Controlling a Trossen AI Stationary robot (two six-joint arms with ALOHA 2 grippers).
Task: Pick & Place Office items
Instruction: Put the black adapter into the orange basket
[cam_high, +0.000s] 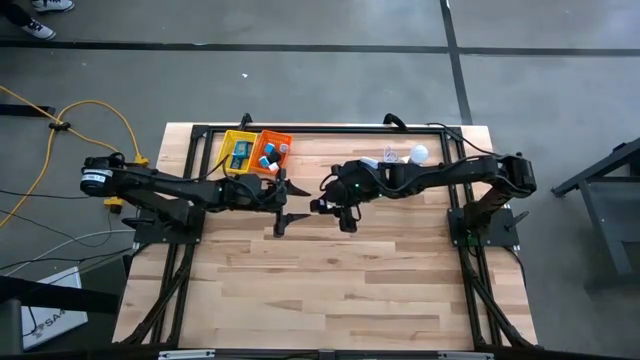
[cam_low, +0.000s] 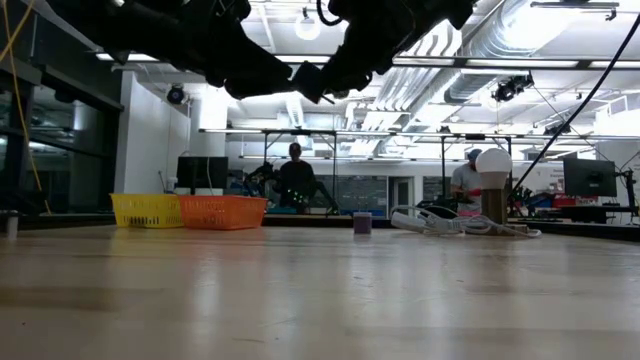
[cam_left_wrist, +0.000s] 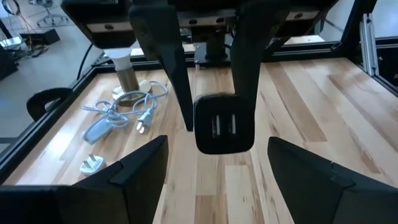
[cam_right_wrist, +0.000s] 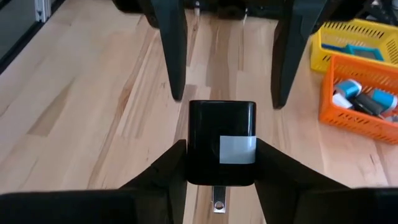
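Note:
A black charger block (cam_right_wrist: 221, 140) with a white label hangs above the middle of the table, and my right gripper (cam_right_wrist: 221, 149) is shut on it. My left gripper (cam_left_wrist: 217, 142) faces it from the table's left, open. Its fingers (cam_right_wrist: 174, 56) stand on either side of the block's far end without touching it. In the high view the two grippers meet at mid-table, left (cam_high: 290, 203) and right (cam_high: 320, 205). Several small blue, white and black office items (cam_right_wrist: 360, 96) lie in the orange basket (cam_high: 272, 152). My right gripper pinches the block's two opposite narrow sides (cam_right_wrist: 189, 155) between its two fingers. It comes from the table's right, slanting downward. The block hangs clear of the table with its labelled face up. A metal prong (cam_right_wrist: 217, 202) sticks out of its end toward my right gripper's palm.
A yellow basket (cam_high: 238, 152) stands beside the orange one at the far left. A white bulb (cam_high: 420, 153) on a stand, a white cable (cam_left_wrist: 118, 115) and a white plug (cam_left_wrist: 92, 163) lie at the far right. People stand beyond the table. The near half is bare wood.

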